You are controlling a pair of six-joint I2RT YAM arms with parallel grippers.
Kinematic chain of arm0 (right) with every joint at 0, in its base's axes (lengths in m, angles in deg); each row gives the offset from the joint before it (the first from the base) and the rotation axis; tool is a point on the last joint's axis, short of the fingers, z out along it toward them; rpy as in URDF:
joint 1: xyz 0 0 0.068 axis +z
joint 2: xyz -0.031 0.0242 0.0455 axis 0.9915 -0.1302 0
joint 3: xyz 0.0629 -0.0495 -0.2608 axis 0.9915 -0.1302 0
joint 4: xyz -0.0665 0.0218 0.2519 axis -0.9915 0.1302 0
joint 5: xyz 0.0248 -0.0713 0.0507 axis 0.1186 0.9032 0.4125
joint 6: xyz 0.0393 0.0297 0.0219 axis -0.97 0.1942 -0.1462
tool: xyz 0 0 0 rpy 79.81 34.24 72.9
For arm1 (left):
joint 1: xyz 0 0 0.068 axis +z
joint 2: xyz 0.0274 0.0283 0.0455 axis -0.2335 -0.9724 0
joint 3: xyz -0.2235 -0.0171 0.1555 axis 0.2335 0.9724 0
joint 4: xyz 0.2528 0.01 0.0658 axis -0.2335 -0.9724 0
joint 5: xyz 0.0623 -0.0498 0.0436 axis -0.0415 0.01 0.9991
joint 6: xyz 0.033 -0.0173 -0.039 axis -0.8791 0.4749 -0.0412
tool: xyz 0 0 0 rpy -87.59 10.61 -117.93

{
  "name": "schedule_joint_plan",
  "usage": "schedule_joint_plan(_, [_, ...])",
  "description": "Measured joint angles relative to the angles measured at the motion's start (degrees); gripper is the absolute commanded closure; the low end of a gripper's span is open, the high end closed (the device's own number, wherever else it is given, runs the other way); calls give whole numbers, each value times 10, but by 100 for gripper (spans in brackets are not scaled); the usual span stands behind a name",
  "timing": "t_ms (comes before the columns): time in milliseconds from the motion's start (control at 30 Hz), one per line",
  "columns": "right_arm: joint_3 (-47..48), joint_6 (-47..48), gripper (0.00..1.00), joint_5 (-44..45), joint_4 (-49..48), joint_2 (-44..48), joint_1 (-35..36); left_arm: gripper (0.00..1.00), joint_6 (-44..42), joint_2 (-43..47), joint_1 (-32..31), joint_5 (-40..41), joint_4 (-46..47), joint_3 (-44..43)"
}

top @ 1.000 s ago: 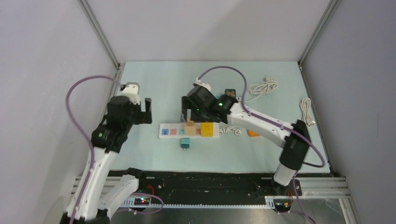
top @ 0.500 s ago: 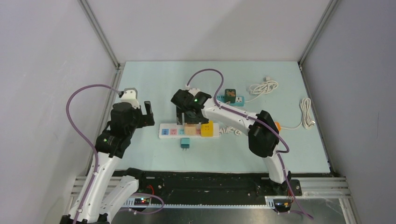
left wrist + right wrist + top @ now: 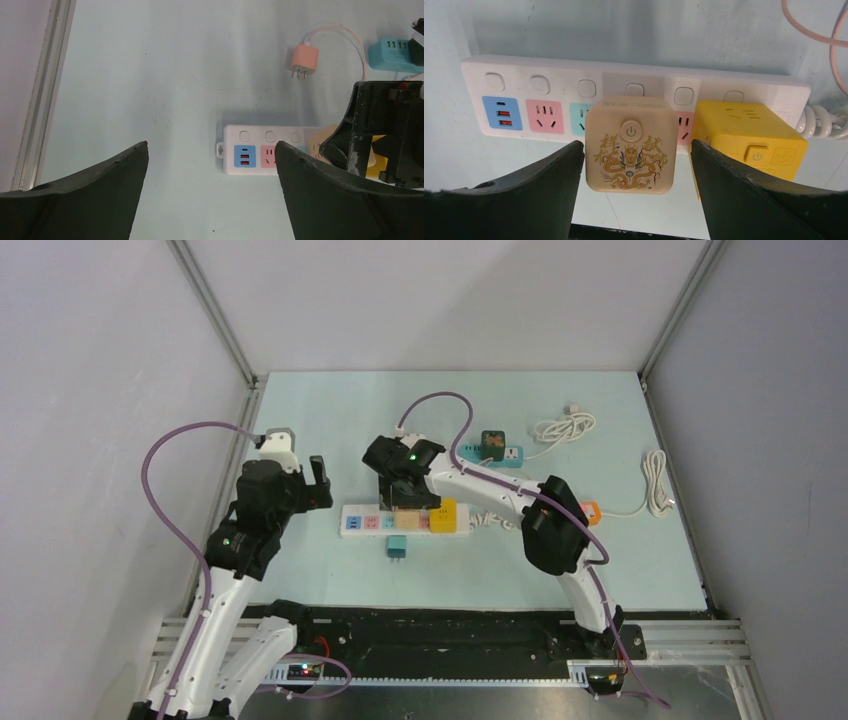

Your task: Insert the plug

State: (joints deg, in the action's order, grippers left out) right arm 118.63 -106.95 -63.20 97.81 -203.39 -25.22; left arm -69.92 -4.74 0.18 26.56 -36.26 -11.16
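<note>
Seemingly the task is at its seating stage. In the right wrist view the beige plug (image 3: 629, 145) sits in the centre of the frame, on the white power strip (image 3: 539, 107) that runs across the upper part. It covers the 4th socket from the left, just beside a yellow plug (image 3: 744, 135) to its right. The right gripper (image 3: 635, 150) straddles it with jaws parted. The finger (image 3: 534, 190) at lower left looks to touch the plug's edge, and the one at lower right stands slightly clear, so nothing is clamped.

Whether the prongs are fully home I cannot tell, since the plug's body hides them. The next move, as I judge it, calls for a straight push down to finish seating, or a clean lift away without dragging the plug sideways.

The plug is a rounded cube, pale tan, with a round power button at the top of its face and a gold dragon print flanked by characters below. It sits square to the strip, not visibly tilted.

The left gripper (image 3: 211, 147) hangs over bare table left of the strip, jaws wide and holding nothing. A teal plug (image 3: 397, 547) lies loose just below the strip in the top view.
</note>
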Motion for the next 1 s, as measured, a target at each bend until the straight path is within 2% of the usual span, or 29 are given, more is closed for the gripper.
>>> schedule_joint_plan(100, [0, -5, 29, 0, 0, -5, 1, 0, 0, 0, 0, -1, 0, 1])
schedule_joint_plan(267, [1, -14, 37, 2, 0, -14, 5, 0, 0, 0, 0, -4, 1, 1])
schedule_joint_plan(500, [6, -21, 59, 32, 4, -18, 19, 0, 0, 2, 0, -16, 2, 2])
schedule_joint_plan(567, [5, -26, 60, 45, 4, -18, 26, 0, 0, 3, 0, -17, 2, 2])
schedule_joint_plan(633, [-6, -35, 70, 63, -5, -16, 34, 0, 0, 3, 0, -19, 2, 2])
schedule_joint_plan(767, [-44, -60, 80, 95, -30, 3, 49, 0, 0, 4, 0, -21, 3, 2])
schedule_joint_plan(1000, [-91, -83, 80, 109, -66, 20, 58, 0, 0, 3, 0, -29, 3, 2])
